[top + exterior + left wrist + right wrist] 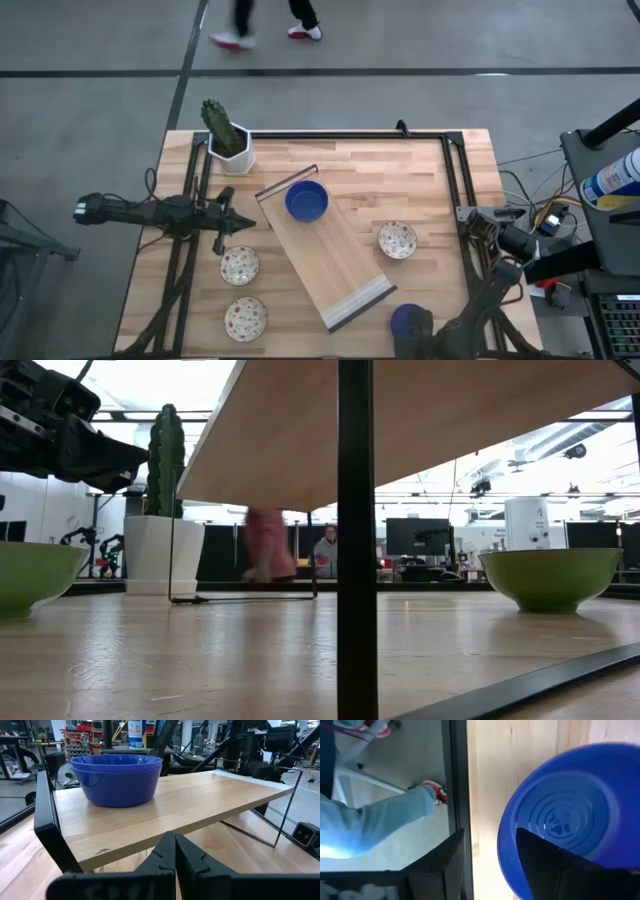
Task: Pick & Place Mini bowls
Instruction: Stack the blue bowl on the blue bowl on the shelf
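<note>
Cobalt-blue glazed bowls (306, 201), stacked two deep, sit on the raised pale-wood shelf board (330, 265) at mid-table. My left gripper (222, 228) hangs level beside that board, its dark fingers (165, 857) pressed together on nothing. My right gripper (425, 338) holds its fingers open astride the rim of another round blue bowl (407, 319) at the table's near edge. Three speckled white bowls (240, 264) lie on the tabletop around the board.
</note>
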`<action>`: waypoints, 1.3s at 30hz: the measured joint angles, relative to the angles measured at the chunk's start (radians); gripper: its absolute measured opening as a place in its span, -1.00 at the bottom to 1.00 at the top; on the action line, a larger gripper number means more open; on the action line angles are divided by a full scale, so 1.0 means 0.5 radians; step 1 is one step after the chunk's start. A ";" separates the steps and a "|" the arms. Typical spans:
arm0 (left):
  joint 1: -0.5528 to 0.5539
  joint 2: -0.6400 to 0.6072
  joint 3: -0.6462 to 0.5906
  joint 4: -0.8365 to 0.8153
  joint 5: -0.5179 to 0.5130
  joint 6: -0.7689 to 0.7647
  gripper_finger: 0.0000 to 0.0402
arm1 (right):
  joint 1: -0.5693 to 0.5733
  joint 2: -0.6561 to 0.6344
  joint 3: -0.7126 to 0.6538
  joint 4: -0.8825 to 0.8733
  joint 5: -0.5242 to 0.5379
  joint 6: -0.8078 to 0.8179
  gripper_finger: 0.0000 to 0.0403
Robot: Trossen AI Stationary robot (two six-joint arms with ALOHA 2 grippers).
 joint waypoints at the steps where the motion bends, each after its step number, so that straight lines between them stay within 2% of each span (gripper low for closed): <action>1: 0.000 0.000 0.000 0.000 -0.001 0.000 -1.00 | 0.000 0.008 -0.001 -0.007 -0.004 -0.002 -0.15; 6: 0.000 0.000 0.000 0.000 -0.001 0.000 -1.00 | -0.002 0.039 -0.002 -0.013 0.013 -0.038 -0.16; 10: 0.000 0.000 0.000 0.000 -0.001 0.000 -1.00 | -0.002 0.039 -0.005 -0.055 0.016 -0.036 -0.27; 18: 0.000 0.000 0.000 0.000 -0.001 0.000 -1.00 | -0.002 0.039 -0.017 -0.158 -0.005 -0.038 -0.69; 22: 0.000 0.000 0.000 0.000 -0.001 0.001 -1.00 | -0.002 0.039 -0.017 -0.286 -0.102 -0.045 -0.92; 26: 0.000 0.000 0.000 0.000 -0.001 0.000 -1.00 | -0.002 0.027 -0.017 -0.488 -0.182 -0.045 -0.95; 32: 0.000 0.000 0.000 0.000 0.000 0.001 -1.00 | -0.004 -0.084 -0.009 -0.731 -0.189 -0.033 -0.96; 39: 0.000 0.000 0.000 0.000 -0.001 0.001 -1.00 | -0.013 -0.311 -0.009 -1.089 0.019 0.078 -0.96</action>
